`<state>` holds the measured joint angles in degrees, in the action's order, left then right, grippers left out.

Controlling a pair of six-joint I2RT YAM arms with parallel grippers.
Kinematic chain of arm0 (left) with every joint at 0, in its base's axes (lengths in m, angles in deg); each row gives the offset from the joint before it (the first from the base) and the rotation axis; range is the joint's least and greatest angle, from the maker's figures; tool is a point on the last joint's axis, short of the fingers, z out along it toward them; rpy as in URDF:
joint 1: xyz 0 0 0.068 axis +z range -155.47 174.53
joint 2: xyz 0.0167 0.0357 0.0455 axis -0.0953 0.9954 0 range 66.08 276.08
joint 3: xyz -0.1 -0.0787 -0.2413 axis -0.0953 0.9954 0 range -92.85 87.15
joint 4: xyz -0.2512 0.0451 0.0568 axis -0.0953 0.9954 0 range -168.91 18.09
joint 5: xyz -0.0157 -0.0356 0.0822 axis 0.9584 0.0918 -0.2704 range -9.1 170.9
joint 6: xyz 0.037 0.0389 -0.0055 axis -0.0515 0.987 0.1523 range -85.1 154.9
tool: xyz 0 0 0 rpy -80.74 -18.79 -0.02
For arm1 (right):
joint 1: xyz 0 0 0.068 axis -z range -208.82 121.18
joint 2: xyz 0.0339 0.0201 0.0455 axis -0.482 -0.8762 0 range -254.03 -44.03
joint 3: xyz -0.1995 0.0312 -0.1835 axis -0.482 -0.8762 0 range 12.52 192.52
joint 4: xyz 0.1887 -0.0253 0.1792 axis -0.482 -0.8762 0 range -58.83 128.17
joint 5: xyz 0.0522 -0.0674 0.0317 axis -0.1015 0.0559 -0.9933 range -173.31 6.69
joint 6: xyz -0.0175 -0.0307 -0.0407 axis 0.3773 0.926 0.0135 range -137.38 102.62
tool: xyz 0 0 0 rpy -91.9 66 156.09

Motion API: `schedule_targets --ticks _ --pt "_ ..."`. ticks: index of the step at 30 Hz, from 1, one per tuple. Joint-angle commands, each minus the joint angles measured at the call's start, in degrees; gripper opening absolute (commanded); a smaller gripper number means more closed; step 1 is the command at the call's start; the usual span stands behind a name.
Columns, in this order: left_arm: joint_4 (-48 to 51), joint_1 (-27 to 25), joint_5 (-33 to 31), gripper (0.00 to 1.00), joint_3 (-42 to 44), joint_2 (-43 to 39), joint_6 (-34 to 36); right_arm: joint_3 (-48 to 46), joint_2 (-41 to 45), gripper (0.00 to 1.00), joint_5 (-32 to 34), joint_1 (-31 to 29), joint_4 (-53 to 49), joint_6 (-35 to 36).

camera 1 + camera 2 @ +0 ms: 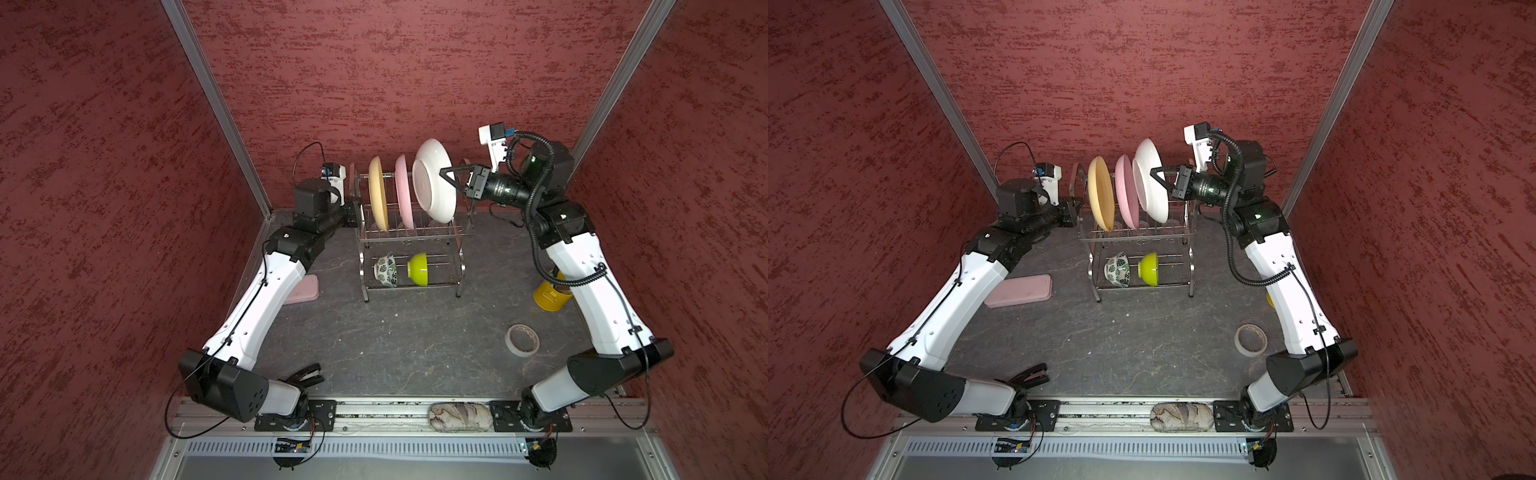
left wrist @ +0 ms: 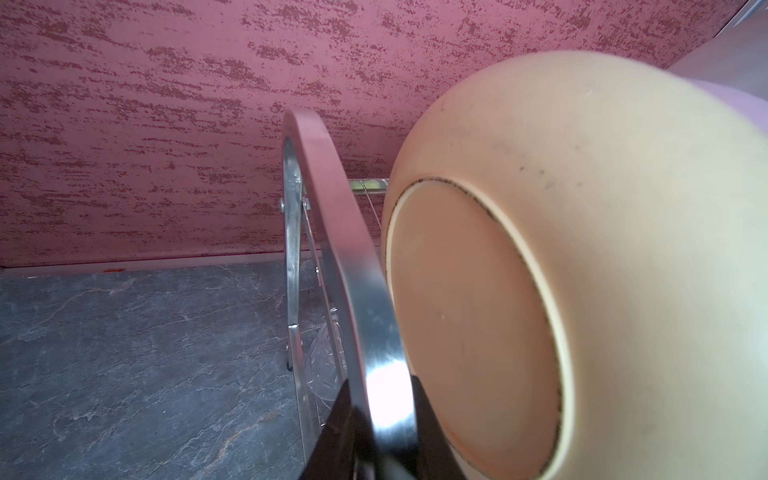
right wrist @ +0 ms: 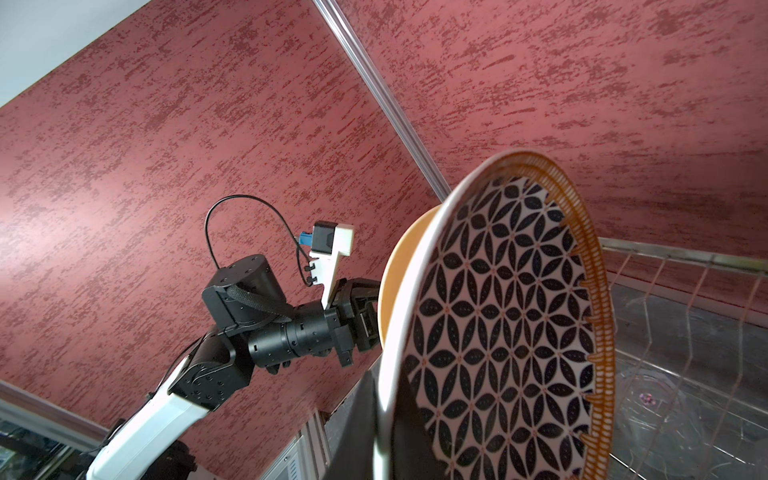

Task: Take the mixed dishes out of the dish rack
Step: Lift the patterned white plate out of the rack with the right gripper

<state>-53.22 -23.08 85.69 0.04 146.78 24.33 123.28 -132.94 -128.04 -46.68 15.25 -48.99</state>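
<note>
Right wrist view shows the right gripper [image 3: 384, 432] pinching the rim of the white plate [image 3: 498, 332], with one black finger on each side. So the step in hand is taking this plate out of the rack [image 1: 411, 237]. In both top views the plate sits higher than the others and leans over, at the right end of the top shelf. Its low edge is close to the wires, and I cannot tell if it is free of them.

The left gripper [image 2: 380, 399] is closed on the handle [image 2: 332, 232] at the other end of the rack. I think it holds the rack down so it does not tip.

Next, I think the right arm needs to lift the plate straight up until it is clear. Then it can swing away from the pink plate [image 1: 403, 191] and lay the plate flat on the table [image 1: 395, 340]. Slow is best, for a pinch on a rim could slip.

Only the right wrist view shows the black flower pattern; the top views show the plain white back. The left wrist view shows fingers [image 2: 432, 424] on both sides of the handle. It also shows the yellow plate [image 2: 478, 311] just beside the handle, and a clear glass [image 2: 328, 361] lower down. Only the top views show the leaf bowl [image 1: 385, 270] and the lime bowl [image 1: 419, 269] on the low shelf.
</note>
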Motion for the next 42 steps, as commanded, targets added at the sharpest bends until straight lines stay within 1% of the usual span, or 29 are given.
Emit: schedule_targets --ticks 1,6,12,14,18,22,33,42 --pt "-0.93 0.38 -0.89 0.09 -0.43 1.09 -4.64 -0.16 5.29 0.00 -4.49 0.14 9.11 -0.36" --pt "-0.88 0.38 -0.85 0.09 -0.43 0.94 -4.55 -3.57 9.05 0.00 -6.79 0.16 11.08 -1.25" --pt "-0.87 0.38 -1.00 0.09 -0.48 0.86 -4.54 -7.57 13.05 0.00 -6.94 0.19 10.76 -0.74" --pt "-0.82 0.38 -1.09 0.09 -0.48 0.86 -4.53 -8.39 14.11 0.00 -6.63 0.15 9.87 0.02" --pt "-0.79 0.38 -1.39 0.09 -0.19 0.77 -4.46 -8.49 15.69 0.00 -3.21 0.16 4.79 2.77" --pt "-0.73 0.38 -1.56 0.09 -0.18 0.94 -4.37 -9.20 17.10 0.00 -3.35 0.12 2.59 2.97" --pt "-1.42 0.38 -1.12 0.09 -0.72 1.27 -4.80 -15.12 22.75 0.00 -2.07 0.17 0.48 2.61" --pt "-1.28 0.30 -0.60 0.09 -0.75 1.75 -5.78 -15.88 25.67 0.00 -1.60 0.12 -2.62 3.38"
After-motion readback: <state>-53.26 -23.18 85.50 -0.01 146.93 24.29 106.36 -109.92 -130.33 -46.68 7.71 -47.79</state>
